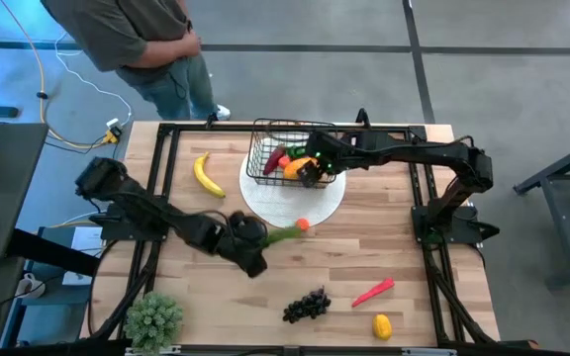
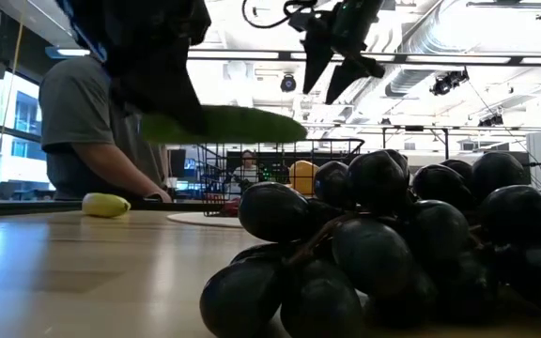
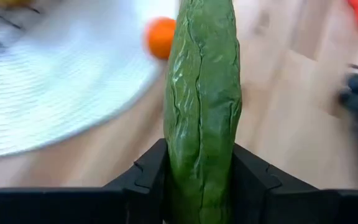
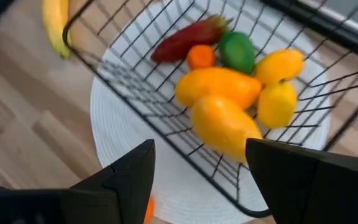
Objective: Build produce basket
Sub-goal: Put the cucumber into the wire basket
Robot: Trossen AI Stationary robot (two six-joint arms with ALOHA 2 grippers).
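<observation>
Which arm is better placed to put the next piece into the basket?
The left. Its gripper is shut on the cucumber, lifted off the table near the plate. The right gripper hangs open and empty over the basket.

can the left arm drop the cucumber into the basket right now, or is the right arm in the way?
Probably not cleanly: the right gripper, open and empty, hovers over the basket, blocking the drop. The left gripper holds the cucumber short of the plate.
</observation>
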